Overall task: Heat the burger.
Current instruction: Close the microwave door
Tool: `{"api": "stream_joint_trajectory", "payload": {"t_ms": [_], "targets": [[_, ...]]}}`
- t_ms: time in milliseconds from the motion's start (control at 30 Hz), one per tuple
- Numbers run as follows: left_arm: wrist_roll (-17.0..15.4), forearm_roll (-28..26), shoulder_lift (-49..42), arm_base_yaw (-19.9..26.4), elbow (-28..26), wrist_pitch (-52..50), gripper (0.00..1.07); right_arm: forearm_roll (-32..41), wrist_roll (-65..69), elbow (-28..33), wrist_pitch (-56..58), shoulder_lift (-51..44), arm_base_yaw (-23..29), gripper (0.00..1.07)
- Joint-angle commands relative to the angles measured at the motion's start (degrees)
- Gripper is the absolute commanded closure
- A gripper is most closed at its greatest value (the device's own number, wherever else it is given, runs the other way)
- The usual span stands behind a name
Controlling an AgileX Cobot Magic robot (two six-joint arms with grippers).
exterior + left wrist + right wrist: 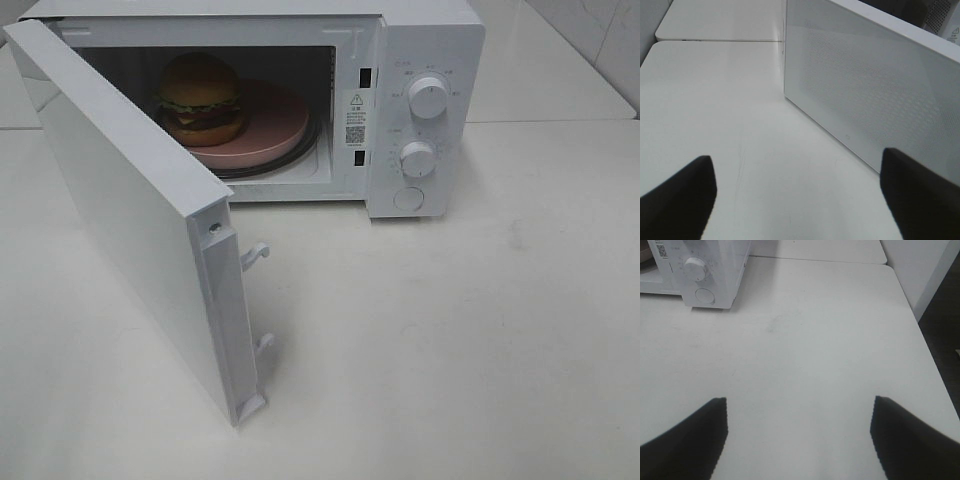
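Two sets of fingers: both hang low over the white surface (450,350) at its near side, and neither holds anything.
Left fingers (680,200): spread wide with nothing between them, well short of the door (880,90), its outer face ahead to the right. That looks to me like a spot for pushing it closed.
Right fingers (685,440): released and empty, over bare surface and well apart from the microwave (420,40). They face its control panel, likely so as to reach the dials later.
Door: swung far out toward the near left, latch hooks (255,252) showing on its free edge. It leaves the cavity open, and I judge it must be shut before any heating.
Microwave: white, at the far side of the surface. Its cavity holds one pink plate (275,125).
Pink plate: lies flat in the cavity and carries only the burger (200,98).
Burger: upright on the plate's left part, inside the cavity, so the loading seems done.
Dials: upper dial (428,98) and lower dial (418,158) on the right panel, nothing touching them.
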Motion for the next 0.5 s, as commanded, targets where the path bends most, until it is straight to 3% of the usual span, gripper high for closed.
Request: {"api": "stream_joint_trajectory", "payload": {"t_ms": [33, 67, 100, 133, 200, 267, 300, 333, 500], "targets": [[-0.46, -0.74, 2.58, 0.17, -0.34, -3.78, 0.50, -0.29, 0.29, 0.11, -0.46, -1.89, -0.29, 0.31], [-0.46, -0.74, 4.07, 0.17, -0.34, -5.16, 0.64, -0.29, 0.29, 0.11, -0.46, -1.89, -0.29, 0.31], [-0.46, -0.74, 4.07, 0.17, -0.34, -5.16, 0.64, -0.29, 0.29, 0.11, -0.46, -1.89, -0.29, 0.31], [-0.52, -0.74, 5.73, 0.17, 0.00, -6.88, 0.76, -0.29, 0.29, 0.11, -0.46, -1.89, -0.29, 0.31], [-0.52, -1.09, 6.65, 0.17, 0.29, -7.73, 0.82, -0.29, 0.29, 0.11, -0.46, -1.89, -0.29, 0.31], [-0.46, -1.49, 9.45, 0.17, 0.97, -11.17, 0.95, -0.29, 0.29, 0.11, -0.46, -1.89, -0.29, 0.31], [-0.46, -1.49, 9.45, 0.17, 0.97, -11.17, 0.95, -0.29, 0.29, 0.11, -0.46, -1.89, -0.29, 0.31], [-0.40, -1.49, 11.23, 0.17, 1.32, -13.41, 1.04, -0.29, 0.29, 0.11, -0.46, -1.89, -0.29, 0.31], [0.74, -1.49, 14.21, 0.17, 2.81, -20.23, 1.07, -0.29, 0.29, 0.11, -0.46, -1.89, -0.29, 0.31]]}}
